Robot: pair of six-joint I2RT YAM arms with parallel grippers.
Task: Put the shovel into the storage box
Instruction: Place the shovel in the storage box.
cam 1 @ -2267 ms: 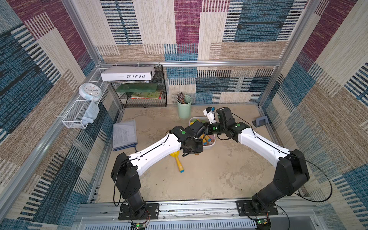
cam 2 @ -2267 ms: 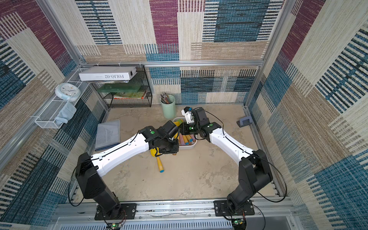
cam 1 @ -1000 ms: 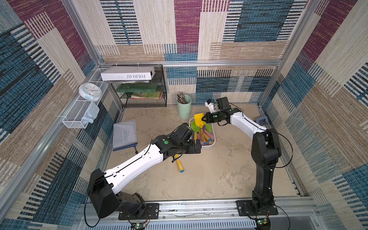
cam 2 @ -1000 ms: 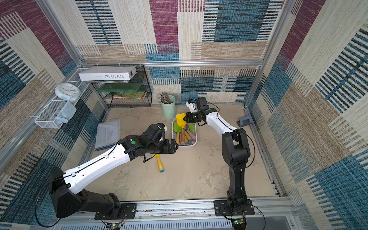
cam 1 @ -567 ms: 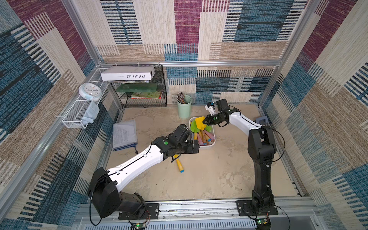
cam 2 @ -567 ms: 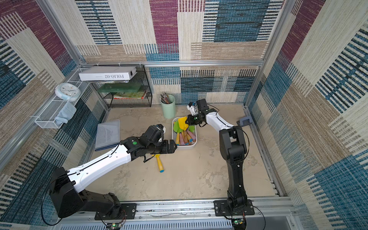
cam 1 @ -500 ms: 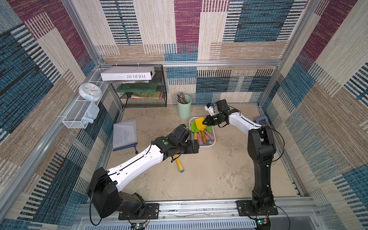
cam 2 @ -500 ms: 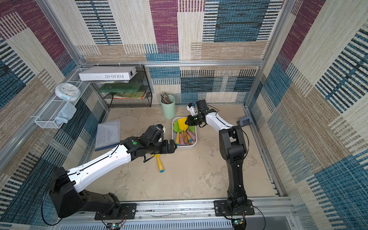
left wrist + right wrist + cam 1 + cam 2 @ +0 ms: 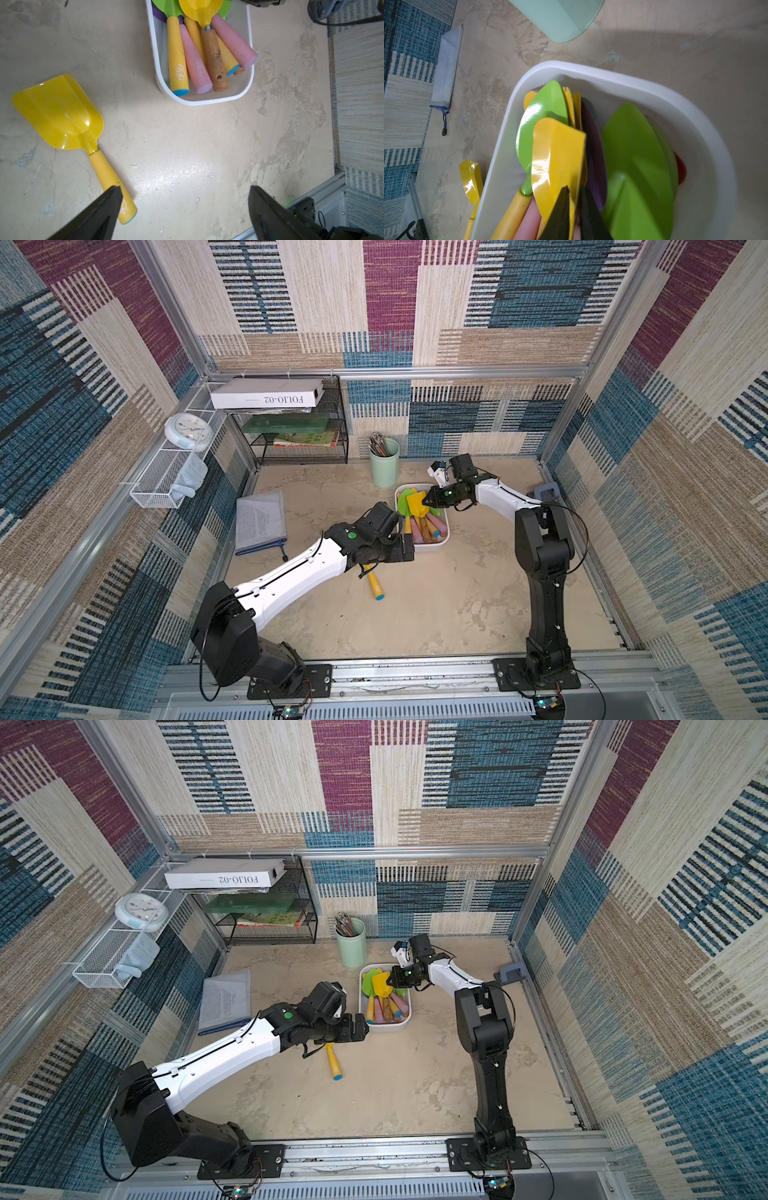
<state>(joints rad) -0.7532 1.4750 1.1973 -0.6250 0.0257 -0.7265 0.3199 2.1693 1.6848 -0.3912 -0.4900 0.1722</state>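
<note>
The white storage box (image 9: 441,544) (image 9: 392,1028) (image 9: 207,102) (image 9: 612,79) holds several shovels. A yellow-bladed shovel (image 9: 417,506) (image 9: 381,986) (image 9: 556,149) with a wooden handle (image 9: 214,58) lies on top of them. My right gripper (image 9: 426,502) (image 9: 388,982) (image 9: 574,188) pinches that blade's edge over the box's far end. A second yellow shovel (image 9: 60,112) (image 9: 374,583) (image 9: 333,1063) lies on the table beside the box. My left gripper (image 9: 184,187) (image 9: 409,549) (image 9: 361,1029) hovers open above the table, one finger over that shovel's handle.
A mint-green cup (image 9: 385,468) (image 9: 560,18) of sticks stands just behind the box. A grey document pouch (image 9: 261,520) lies to the left. A black wire rack (image 9: 299,435) is at the back left, and a small grey block (image 9: 546,491) sits by the right wall.
My right gripper has lowered the yellow shovel from upright above the box down onto the shovels inside. The left arm has stayed roughly in place and opened its gripper.
</note>
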